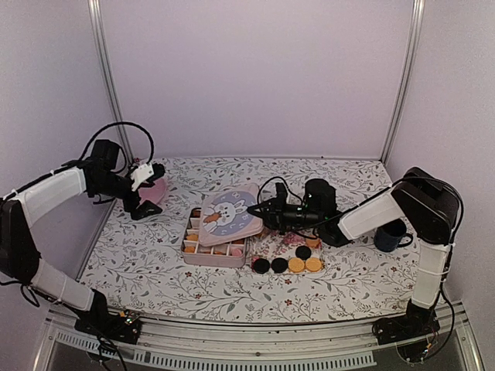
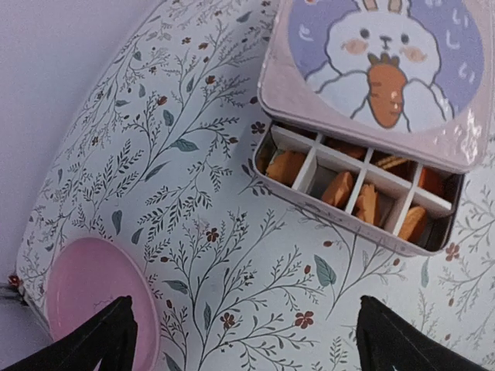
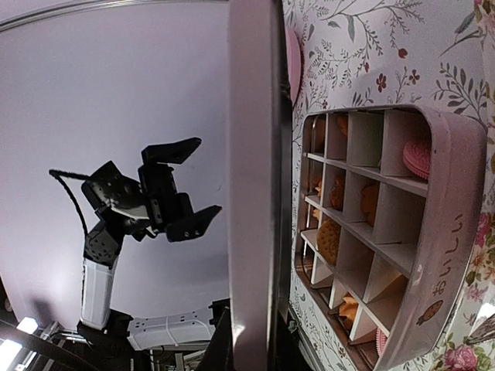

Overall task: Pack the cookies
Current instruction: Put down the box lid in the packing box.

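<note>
A pink compartment box (image 1: 203, 256) stands mid-table with golden cookies (image 1: 191, 238) in its cells. Its bunny-print lid (image 1: 228, 212) lies askew over it, leaving the near cells uncovered. My right gripper (image 1: 267, 210) is shut on the lid's right edge; in the right wrist view the lid (image 3: 255, 185) stands edge-on in the gripper (image 3: 263, 340) beside the box (image 3: 452, 232), with cookies (image 3: 329, 239) in it. Loose black and orange cookies (image 1: 296, 264) lie right of the box. My left gripper (image 1: 151, 191) is open and empty over the cloth (image 2: 247, 340). The box (image 2: 340, 210) and its cookies (image 2: 340, 188) show ahead.
A pink plate (image 1: 161, 188) lies at the far left under my left gripper, and also shows in the left wrist view (image 2: 85, 294). A dark blue mug (image 1: 389, 236) stands at the right by the right arm. A floral cloth (image 1: 193, 286) covers the table.
</note>
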`<state>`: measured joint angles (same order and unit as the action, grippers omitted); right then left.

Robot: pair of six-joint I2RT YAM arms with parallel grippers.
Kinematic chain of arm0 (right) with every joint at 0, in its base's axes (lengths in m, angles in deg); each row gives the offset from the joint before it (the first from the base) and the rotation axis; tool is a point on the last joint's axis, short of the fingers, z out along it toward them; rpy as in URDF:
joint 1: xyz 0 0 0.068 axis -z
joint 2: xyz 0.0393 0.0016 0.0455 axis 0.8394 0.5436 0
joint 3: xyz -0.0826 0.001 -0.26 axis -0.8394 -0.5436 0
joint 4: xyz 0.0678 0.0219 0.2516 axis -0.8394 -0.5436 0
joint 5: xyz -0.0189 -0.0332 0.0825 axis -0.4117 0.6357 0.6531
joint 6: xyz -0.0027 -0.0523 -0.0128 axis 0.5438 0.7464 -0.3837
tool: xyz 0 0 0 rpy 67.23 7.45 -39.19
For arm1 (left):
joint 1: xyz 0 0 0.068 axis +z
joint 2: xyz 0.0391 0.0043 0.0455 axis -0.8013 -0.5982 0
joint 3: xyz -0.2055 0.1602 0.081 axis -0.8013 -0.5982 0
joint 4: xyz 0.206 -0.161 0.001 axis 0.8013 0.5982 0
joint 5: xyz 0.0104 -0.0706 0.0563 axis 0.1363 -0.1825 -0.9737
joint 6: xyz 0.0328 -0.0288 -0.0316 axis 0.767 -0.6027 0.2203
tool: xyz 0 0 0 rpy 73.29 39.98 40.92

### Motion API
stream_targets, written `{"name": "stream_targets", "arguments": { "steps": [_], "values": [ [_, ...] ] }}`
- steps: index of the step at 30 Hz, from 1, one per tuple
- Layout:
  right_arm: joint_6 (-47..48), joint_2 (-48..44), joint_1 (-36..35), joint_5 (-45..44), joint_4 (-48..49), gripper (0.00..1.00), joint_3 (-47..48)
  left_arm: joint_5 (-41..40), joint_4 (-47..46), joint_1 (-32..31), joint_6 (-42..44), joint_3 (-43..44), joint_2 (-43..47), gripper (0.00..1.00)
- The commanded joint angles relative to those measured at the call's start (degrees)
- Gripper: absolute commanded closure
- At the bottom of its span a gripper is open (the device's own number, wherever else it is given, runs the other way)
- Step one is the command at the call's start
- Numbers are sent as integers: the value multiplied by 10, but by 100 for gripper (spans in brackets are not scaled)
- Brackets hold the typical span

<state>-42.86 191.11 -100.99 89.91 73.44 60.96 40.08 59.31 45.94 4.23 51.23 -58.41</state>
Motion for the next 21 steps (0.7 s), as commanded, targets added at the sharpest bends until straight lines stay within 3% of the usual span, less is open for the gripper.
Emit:
{"name": "stream_targets", "arguments": {
  "steps": [1,5,10,17,20,21],
  "values": [
    [-6,26,-7,-1,35,89,32,184,133,49,-218,75,-51,1],
    [-10,57,-16,-3,41,87,55,240,69,41,-307,25,-31,1],
    [-28,94,-26,-7,67,86,72,171,-11,-12,-333,-58,-9,1],
    [-73,122,-41,-14,118,85,72,137,-124,-38,-379,-121,-36,1],
    [-77,122,-45,-18,113,82,71,137,-153,-49,-394,-130,-47,2],
    [-75,118,-46,-19,107,76,70,139,-160,-52,-397,-132,-52,2]
  ]
}}
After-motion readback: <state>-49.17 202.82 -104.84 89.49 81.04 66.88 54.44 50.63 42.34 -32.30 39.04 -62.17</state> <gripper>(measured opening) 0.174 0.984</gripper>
